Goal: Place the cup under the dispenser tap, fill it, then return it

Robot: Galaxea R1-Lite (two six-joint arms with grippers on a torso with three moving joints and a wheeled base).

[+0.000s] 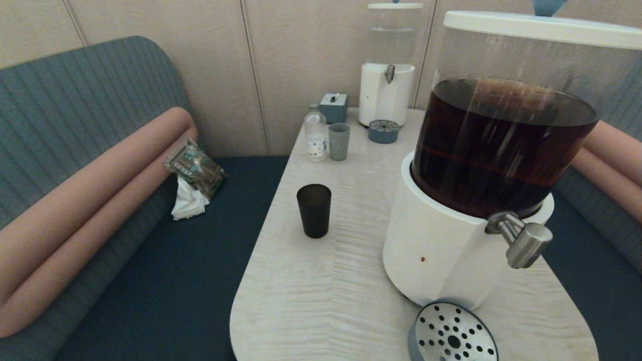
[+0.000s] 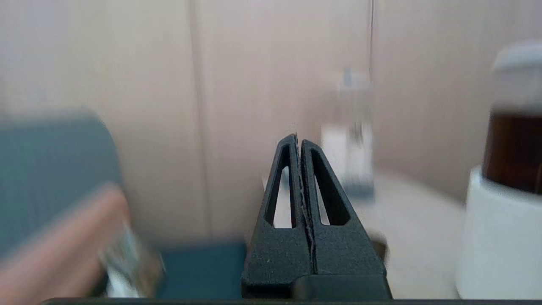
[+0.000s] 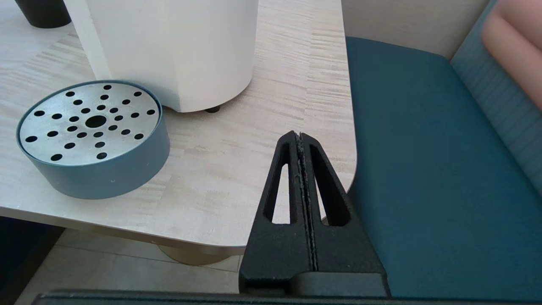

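The black cup (image 1: 314, 210) stands upright on the pale wood table (image 1: 321, 281), left of the big dispenser (image 1: 481, 165) of dark brown liquid. The dispenser's steel tap (image 1: 521, 239) juts out to the front right, above a round perforated drip tray (image 1: 453, 335). Neither arm shows in the head view. My left gripper (image 2: 300, 140) is shut and empty, off the table's near left; the cup is almost wholly hidden behind its fingers there. My right gripper (image 3: 299, 137) is shut and empty, held low by the table's near right corner, a short way from the drip tray (image 3: 91, 137).
At the back of the table stand a smaller clear-liquid dispenser (image 1: 387, 75) with its own drip tray (image 1: 383, 131), a pale grey-green tumbler (image 1: 339, 141), a small bottle (image 1: 315, 134) and a grey box (image 1: 334, 107). Bench seats flank the table; a packet and tissue (image 1: 193, 175) lie on the left one.
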